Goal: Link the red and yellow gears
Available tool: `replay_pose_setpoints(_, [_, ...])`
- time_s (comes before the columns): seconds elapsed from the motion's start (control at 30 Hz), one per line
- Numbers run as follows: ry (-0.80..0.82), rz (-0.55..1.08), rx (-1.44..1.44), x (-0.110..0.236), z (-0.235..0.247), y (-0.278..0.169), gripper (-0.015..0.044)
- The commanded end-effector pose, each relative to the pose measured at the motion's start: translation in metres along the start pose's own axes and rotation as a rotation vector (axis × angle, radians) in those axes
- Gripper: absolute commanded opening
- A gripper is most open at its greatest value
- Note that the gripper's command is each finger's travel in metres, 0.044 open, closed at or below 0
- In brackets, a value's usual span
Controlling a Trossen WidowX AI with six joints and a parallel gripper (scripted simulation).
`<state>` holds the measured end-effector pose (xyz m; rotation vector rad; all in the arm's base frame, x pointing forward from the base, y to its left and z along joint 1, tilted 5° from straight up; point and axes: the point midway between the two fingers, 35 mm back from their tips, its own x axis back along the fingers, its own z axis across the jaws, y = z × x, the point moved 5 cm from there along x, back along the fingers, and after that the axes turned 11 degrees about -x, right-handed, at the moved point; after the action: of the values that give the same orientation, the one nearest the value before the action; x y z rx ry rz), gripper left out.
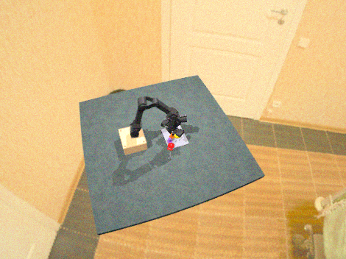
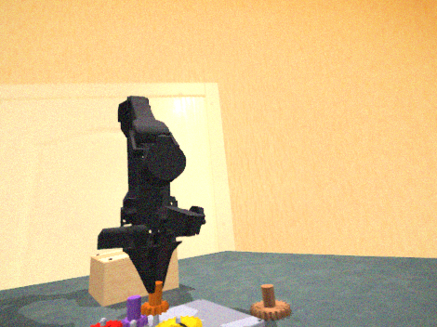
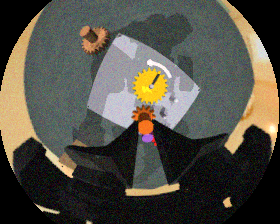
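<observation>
My top view looks steeply down on the whole bench [image 1: 206, 181]; exterior sits low, near the board [image 1: 180, 142] [image 2: 232, 316] [image 3: 107, 105], facing the wall; wrist looks past the jaws [image 1: 177, 130] [image 2: 154, 290]. All share the board.

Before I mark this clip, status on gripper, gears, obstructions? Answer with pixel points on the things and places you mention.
Gripper [image 1: 174, 133] [image 2: 152, 290] [image 3: 144, 122] shut on orange gear [image 2: 154, 307] [image 3: 143, 115], over board's edge. Yellow gear [image 2: 180, 322] [image 3: 150, 86] on board. Brown gear [image 2: 271, 310] [image 3: 95, 40] loose off board. Orange gear's seating unclear.

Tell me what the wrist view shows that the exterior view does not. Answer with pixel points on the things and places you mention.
Only the wrist view: the white arrow [image 3: 160, 66] curving beside the yellow gear [image 2: 180, 322] [image 3: 145, 90].
Only the exterior view: the wooden block [image 2: 109, 281] with its top, and the pale door [image 2: 56, 187] behind the arm.
Both: the yellow gear, the orange gear [image 2: 154, 308] [image 3: 137, 114] and the brown gear [image 2: 271, 311] [image 3: 101, 39].
</observation>
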<state>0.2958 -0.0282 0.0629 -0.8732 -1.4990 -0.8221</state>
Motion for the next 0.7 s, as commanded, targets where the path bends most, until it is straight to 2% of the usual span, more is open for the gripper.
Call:
replay_pose_setpoints(0.0, [-0.004,0.0,0.047,-0.002,0.0,0.001,0.0])
replay_pose_setpoints(0.37, [-0.003,0.001,0.326,-0.015,0.0,-0.001,0.0])
replay_pose_setpoints(0.5, [-0.003,0.001,0.431,-0.011,-0.001,0.0,0.0])
replay_pose_setpoints(0.67, [-0.003,0.001,0.443,-0.011,0.0,0.001,0.0])
